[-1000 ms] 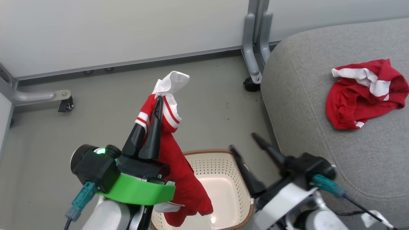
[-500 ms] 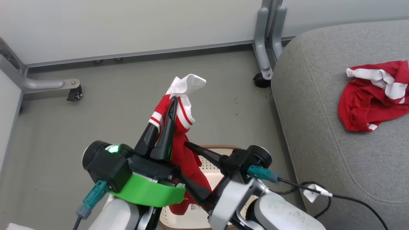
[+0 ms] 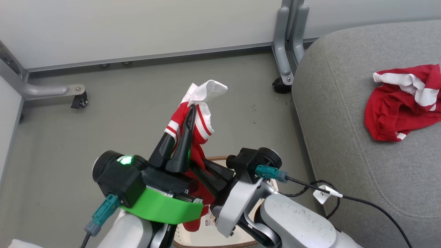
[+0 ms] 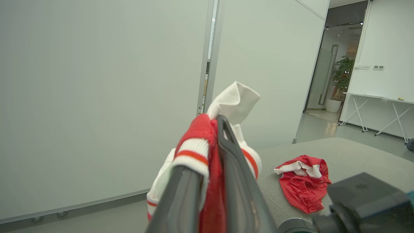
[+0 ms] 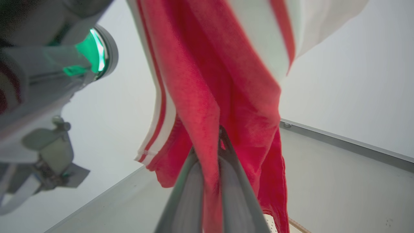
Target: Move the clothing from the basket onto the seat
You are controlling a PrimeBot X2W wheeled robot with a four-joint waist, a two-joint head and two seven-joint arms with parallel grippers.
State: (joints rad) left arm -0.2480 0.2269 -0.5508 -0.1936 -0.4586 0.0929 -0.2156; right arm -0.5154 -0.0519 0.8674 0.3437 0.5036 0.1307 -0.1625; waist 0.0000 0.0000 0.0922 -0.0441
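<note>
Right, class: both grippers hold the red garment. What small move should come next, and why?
Probably open the left gripper, leaving the garment to the right gripper alone. The left gripper pinches its top, the right gripper is shut on its hanging part, and it is over the basket, not yet over the seat.

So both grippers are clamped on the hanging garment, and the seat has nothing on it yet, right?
Not quite. The seat is not bare: one crumpled red and white garment already lies on it, as the head view shows. The rest is right: the left gripper and the right gripper are both shut on the hanging garment.
</note>
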